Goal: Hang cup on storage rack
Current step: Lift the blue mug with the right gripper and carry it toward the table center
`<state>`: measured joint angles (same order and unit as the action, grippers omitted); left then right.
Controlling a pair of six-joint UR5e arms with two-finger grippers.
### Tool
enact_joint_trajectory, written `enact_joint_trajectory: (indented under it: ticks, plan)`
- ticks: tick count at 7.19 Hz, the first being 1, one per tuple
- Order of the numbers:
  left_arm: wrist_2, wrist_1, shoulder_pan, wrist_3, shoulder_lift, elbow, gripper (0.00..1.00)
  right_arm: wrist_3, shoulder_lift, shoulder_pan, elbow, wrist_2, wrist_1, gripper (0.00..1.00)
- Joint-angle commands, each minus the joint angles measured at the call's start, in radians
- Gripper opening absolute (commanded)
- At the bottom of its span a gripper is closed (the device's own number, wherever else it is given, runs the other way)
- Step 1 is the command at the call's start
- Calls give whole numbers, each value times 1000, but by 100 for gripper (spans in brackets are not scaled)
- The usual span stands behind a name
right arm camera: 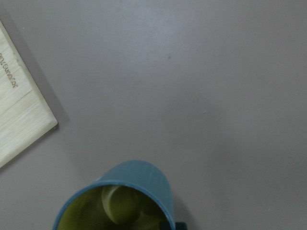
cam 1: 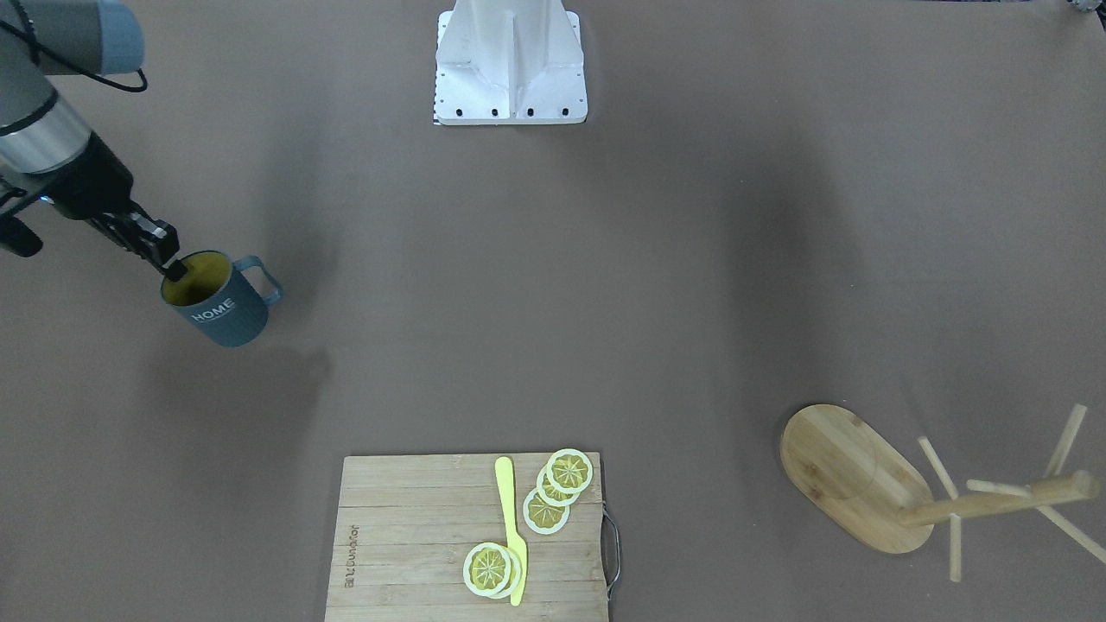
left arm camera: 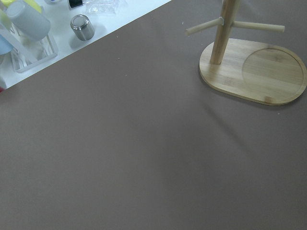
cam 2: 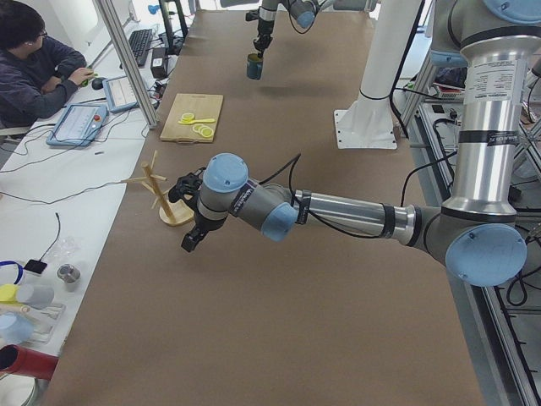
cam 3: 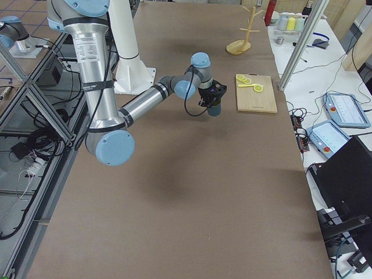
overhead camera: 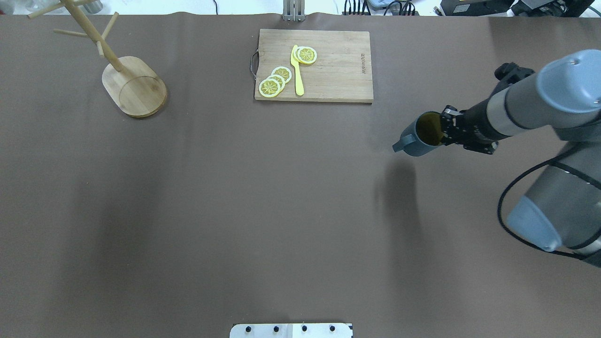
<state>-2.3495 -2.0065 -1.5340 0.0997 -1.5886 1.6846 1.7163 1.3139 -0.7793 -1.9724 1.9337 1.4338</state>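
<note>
Cup (cam 1: 226, 309) partly hides fingertips of right gripper (cam 1: 173, 266).

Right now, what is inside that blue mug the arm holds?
The dark teal-blue mug shows only its yellow lining and one finger of the right tool dipping over the rim; no contents visible. Its wall hides part of the bottom.

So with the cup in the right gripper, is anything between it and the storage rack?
Nothing on the table does. The cutting board lies off to the far side of the line from the cup, in the right gripper, to the storage rack. The left gripper hangs close to the rack and may crowd the approach.
</note>
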Motion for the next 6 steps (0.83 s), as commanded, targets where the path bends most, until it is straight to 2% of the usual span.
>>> enact_joint_trajectory:
  ticks: [1,3,4,6]
  plan:
    - [-1,0,0,0,-1,-5,99,228,-239,136,7,-127,311,0]
    - [-1,0,0,0,-1,-5,99,465,-322,208,70,-165,318,0]
    - [-1,0,0,0,-1,-5,99,600,-410,236,161,-198,319,0]
    - [1,0,0,0,-1,-3,99,747,-604,256,362,-203,326,0]
